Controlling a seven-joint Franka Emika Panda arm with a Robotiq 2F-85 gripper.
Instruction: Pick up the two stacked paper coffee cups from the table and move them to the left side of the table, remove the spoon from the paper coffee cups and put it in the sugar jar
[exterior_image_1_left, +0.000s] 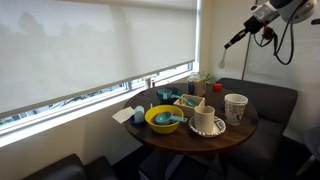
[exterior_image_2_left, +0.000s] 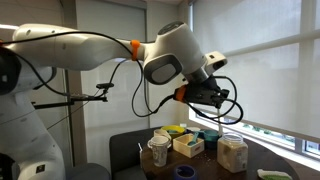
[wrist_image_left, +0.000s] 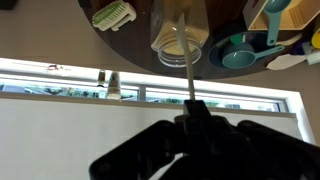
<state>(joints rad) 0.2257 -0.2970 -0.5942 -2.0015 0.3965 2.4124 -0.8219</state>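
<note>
Step in hand: by the look of it, the arm is carrying the spoon (wrist_image_left: 187, 75) away from the two stacked paper coffee cups (exterior_image_1_left: 236, 107); the drop into the sugar jar is not yet done.
Gripper: the gripper (wrist_image_left: 190, 108) is hanging high above the table (exterior_image_1_left: 232, 133). In the wrist view its jaws are looking drawn together on the spoon's upper end, a dark blurred mass with no gap showing.
Spoon: it is dangling from the grip as a thin pale line, its lower end overlapping the sugar jar's mouth in the wrist view. Given the height, it is probably hanging clear of the jar.
Cups: they are standing upright near the table's edge, beside the cream mug (exterior_image_1_left: 205, 120) on its saucer.
Sugar jar: it is showing clearly, under the spoon in the wrist view.
Doing it well: the job is calling for a firm pinch and slow, level travel so the thin handle is not swinging or slipping. It is also calling for centring the spoon over the jar mouth before lowering, and for parting the jaws only once the tip is inside.
Risk: the yellow bowl (exterior_image_1_left: 165, 118) and the crowded crockery are leaving little room for a low approach.
</note>
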